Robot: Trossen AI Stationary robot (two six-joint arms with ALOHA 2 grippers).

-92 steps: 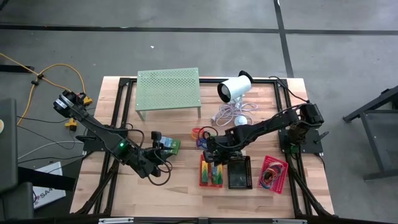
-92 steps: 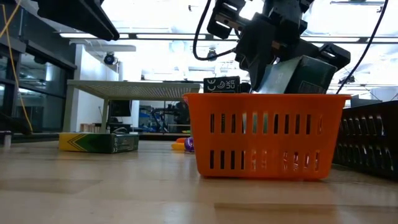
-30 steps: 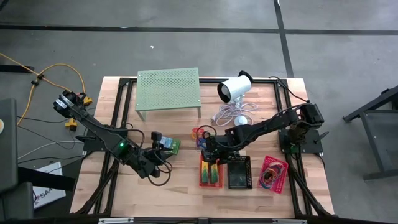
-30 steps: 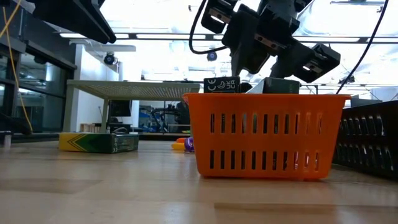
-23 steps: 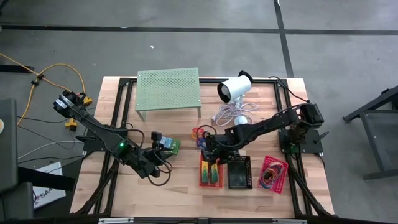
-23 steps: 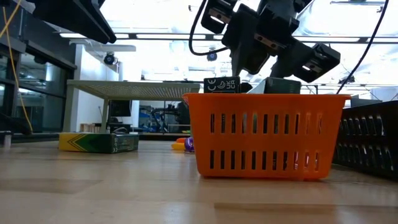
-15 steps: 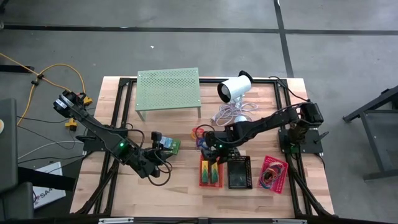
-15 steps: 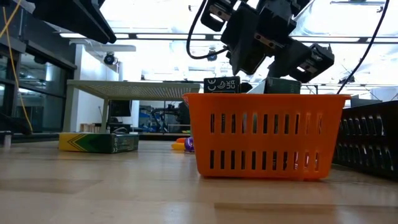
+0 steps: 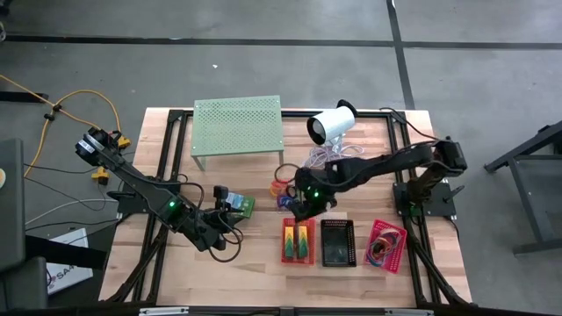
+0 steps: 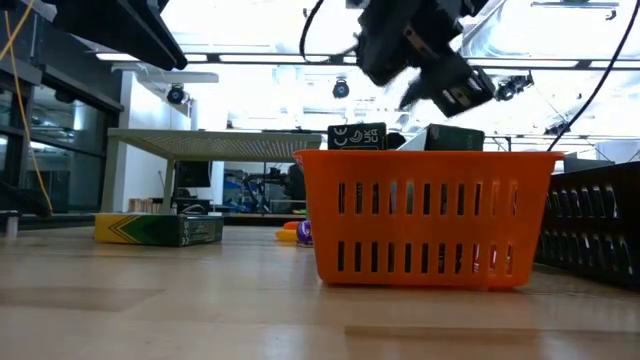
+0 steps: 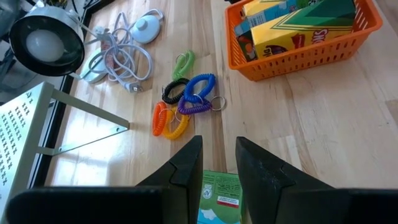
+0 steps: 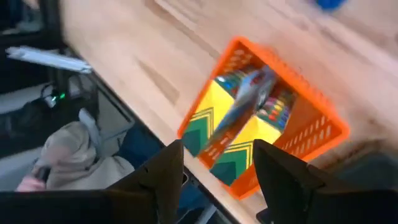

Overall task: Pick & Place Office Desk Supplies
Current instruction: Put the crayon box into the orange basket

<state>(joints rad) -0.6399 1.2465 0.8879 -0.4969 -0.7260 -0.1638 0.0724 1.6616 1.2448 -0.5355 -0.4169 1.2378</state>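
Right gripper [image 9: 303, 207] open, empty, lifted clear since a moment ago | crayon packs [image 9: 298, 239] below it in orange basket [image 9: 299, 258]; placement judged complete | left gripper [image 11: 211, 165] part open, empty, above green pack [image 11: 220, 198] | coiled loops [image 11: 184, 107] ahead, outstanding

A pale wooden worktop [image 9: 255, 263] on a black frame carries everything. At its far side stand a pale-green perforated stand [image 9: 237, 125] and a white cylinder device [image 9: 331, 125] with its coiled cable [image 9: 327, 159]. Near the middle lies a cluster of coloured loops [image 9: 282, 189], with a flat green pack [image 9: 239, 206] to their left. Along the near edge sit three baskets in a row: an orange-red basket [image 9: 298, 240], a black basket [image 9: 337, 243] and a pink basket [image 9: 386, 245].
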